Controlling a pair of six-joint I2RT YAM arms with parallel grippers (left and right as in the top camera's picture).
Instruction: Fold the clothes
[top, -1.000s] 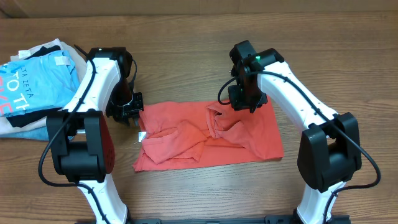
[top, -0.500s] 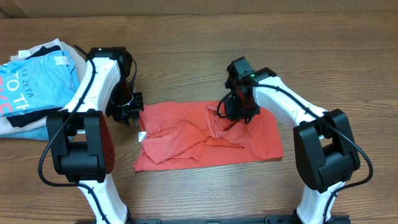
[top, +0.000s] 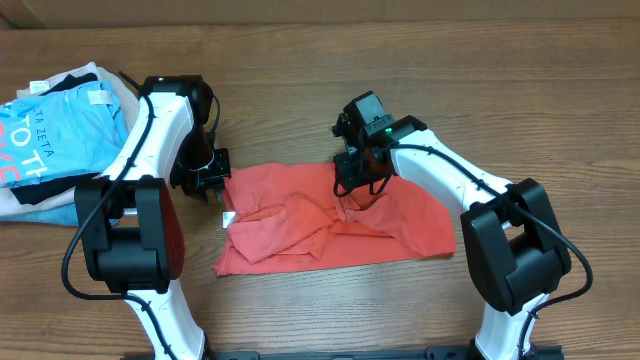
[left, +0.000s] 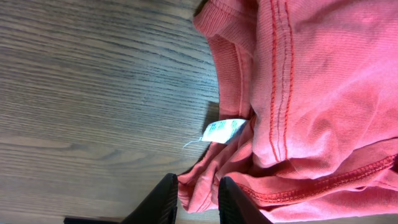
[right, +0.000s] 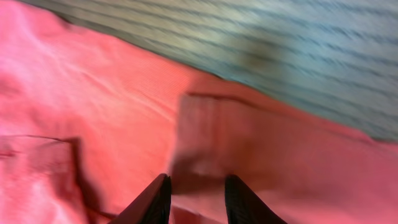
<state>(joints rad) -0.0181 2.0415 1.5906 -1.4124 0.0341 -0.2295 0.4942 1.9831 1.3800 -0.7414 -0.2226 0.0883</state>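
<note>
On the wooden table (top: 400, 60) the coral-red T-shirt (top: 300, 240) is spread, crumpled, at near centre; other garments (top: 50, 140) are piled far left. Its left edge is close to the empty left gripper (left: 197, 183), near a white label (left: 224, 129). The right gripper (right: 196, 183) is set over a far fold; its grip cannot be told.

The overhead camera looks down at a slant on the table (top: 300, 60), taking in both arms, the shirt (top: 400, 225) at the middle and a pile (top: 50, 130) at far left. The left wrist camera looks down from close by at the shirt's left edge and tag (left: 224, 129). The right wrist camera, blurred, hangs close over the shirt's far edge. All three share the shirt.
</note>
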